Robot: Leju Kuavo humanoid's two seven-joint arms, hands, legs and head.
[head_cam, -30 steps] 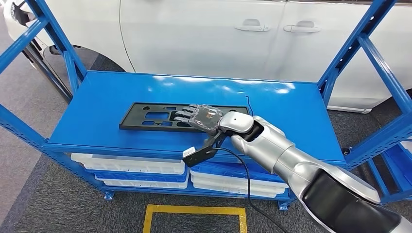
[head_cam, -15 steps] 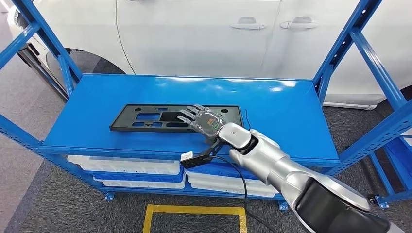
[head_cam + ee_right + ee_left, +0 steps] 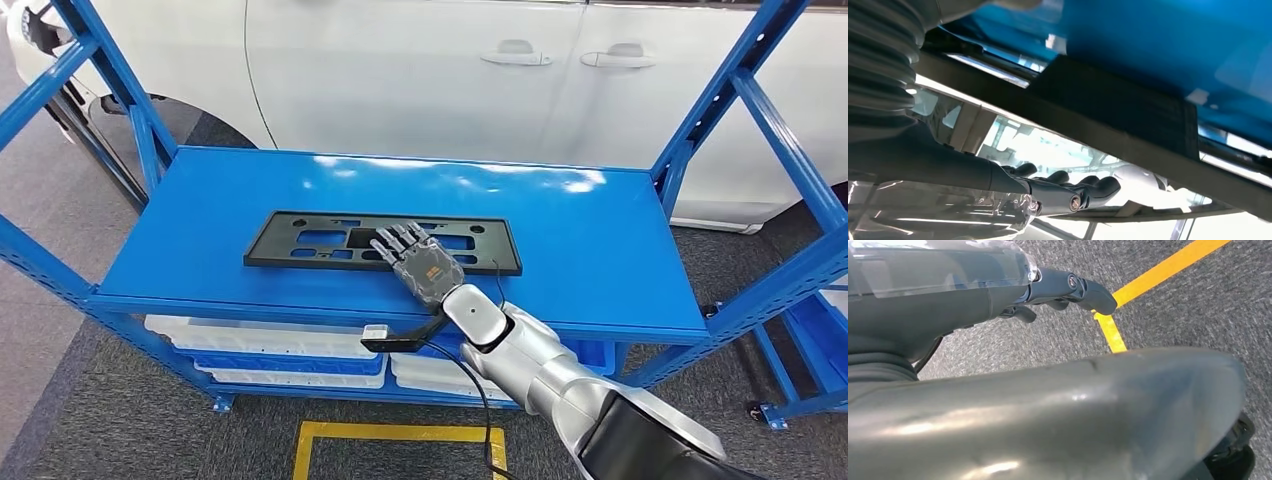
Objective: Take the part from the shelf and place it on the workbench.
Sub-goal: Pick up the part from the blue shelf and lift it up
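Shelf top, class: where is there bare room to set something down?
Bare blue lies behind the black part toward the white car, and at both shelf ends. The front middle is crowded by the right hand.

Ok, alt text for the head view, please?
The right robot hand lies flat, fingers apart, on a black part on a blue shelf. A white car stands behind.

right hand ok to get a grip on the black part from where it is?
Probably yes. The right hand lies over the near edge of the black part on the blue shelf, fingers extended, nothing between them.
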